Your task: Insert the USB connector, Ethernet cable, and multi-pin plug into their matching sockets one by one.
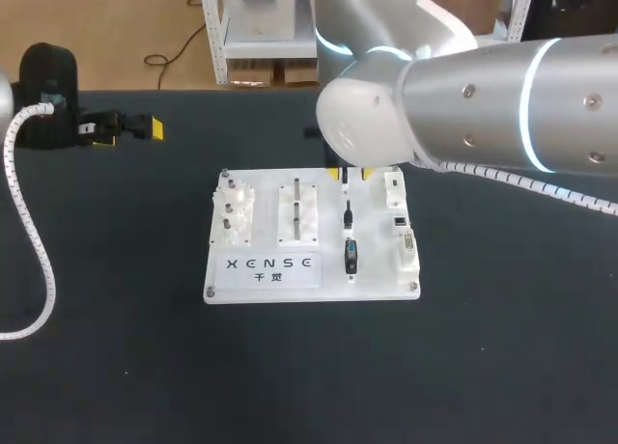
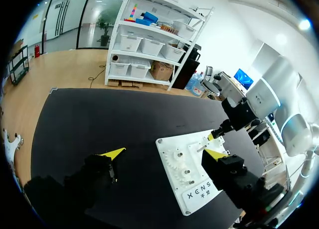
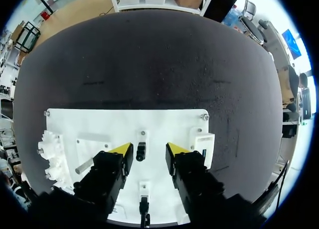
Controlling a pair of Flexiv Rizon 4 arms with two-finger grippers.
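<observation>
Right gripper [image 3: 149, 148]: fingers apart, low over white board [image 3: 124, 122] — black plug [image 3: 141, 151] between them, not gripped.
Left gripper [image 2: 165, 153]: spread wide — above black table [image 2: 99, 119].

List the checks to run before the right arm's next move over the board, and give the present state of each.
1. Right gripper open: ok.
2. Black plug between its fingers: ok, though off-centre, nearer one finger.
3. Fingers low enough to grip the plug: cannot tell.
4. Board flat on the table: ok.
5. Socket block unobstructed: ok.
6. Left gripper off the board: ok, it is open and out to the side.
</observation>
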